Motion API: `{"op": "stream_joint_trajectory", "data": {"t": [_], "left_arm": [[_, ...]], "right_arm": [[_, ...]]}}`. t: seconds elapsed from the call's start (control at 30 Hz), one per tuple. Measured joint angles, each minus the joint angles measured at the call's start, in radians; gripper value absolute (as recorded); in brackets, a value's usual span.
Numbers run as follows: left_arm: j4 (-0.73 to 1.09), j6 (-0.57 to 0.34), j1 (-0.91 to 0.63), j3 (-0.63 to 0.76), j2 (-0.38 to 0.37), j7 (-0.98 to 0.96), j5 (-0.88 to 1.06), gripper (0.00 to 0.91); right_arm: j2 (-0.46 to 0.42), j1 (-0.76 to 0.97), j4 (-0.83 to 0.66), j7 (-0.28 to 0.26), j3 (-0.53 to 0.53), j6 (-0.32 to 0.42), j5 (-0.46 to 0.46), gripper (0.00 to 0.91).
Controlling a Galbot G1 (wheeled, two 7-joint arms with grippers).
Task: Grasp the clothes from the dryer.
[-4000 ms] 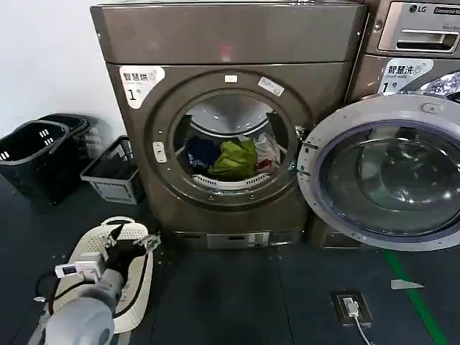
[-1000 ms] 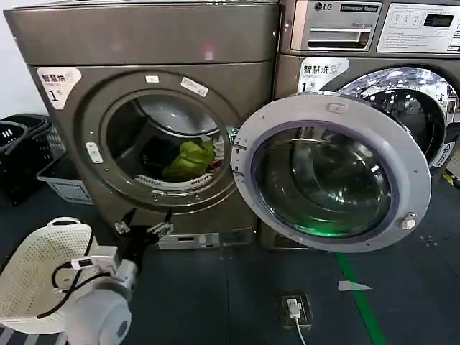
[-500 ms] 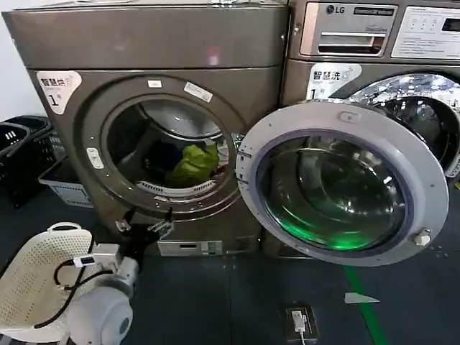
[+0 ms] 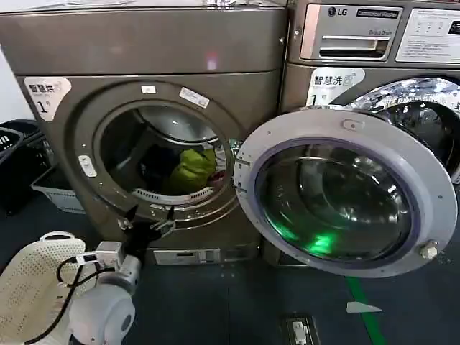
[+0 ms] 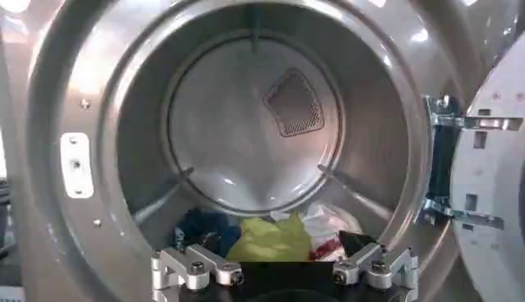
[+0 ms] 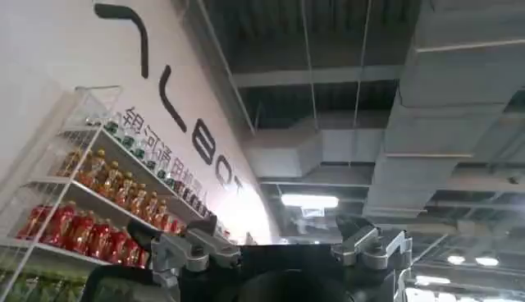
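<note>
The bronze-brown dryer (image 4: pixel 144 50) stands with its porthole uncovered and its silver-rimmed glass door (image 4: pixel 345 190) swung out to the right. The clothes (image 4: pixel 192 169) lie low in the drum: a lime-green piece (image 5: pixel 271 240) in the middle, dark blue (image 5: pixel 199 230) on one side, white and red (image 5: pixel 328 230) on the other. My left gripper (image 4: pixel 147 219) is open and empty, just outside the porthole's lower rim and facing the bundle (image 5: pixel 285 275). My right gripper (image 6: pixel 283 250) is open, holds nothing and points up at a ceiling.
A silver LG machine (image 4: pixel 359 32) stands right of the dryer, partly behind the open door. A white perforated basket (image 4: pixel 29 287) lies on the floor at the lower left. Black baskets (image 4: pixel 14 154) and a grey one (image 4: pixel 54 188) sit beside the dryer. A green floor line (image 4: pixel 359 305) runs at the right.
The dryer has grown larger in the head view and its porthole sits closer. My left gripper has risen from the dryer's base to the porthole's lower rim.
</note>
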Motion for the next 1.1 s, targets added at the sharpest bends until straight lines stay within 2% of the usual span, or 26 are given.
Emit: {"op": "stream_joint_trajectory", "data": {"t": [1.1], "left_arm": [[-0.009,0.002,0.006,-0.005,0.002,-0.001,-0.001,0.907]], "right_arm": [[-0.001,-0.002,0.022,-0.022,-0.003,-0.002,0.019,0.907]]}}
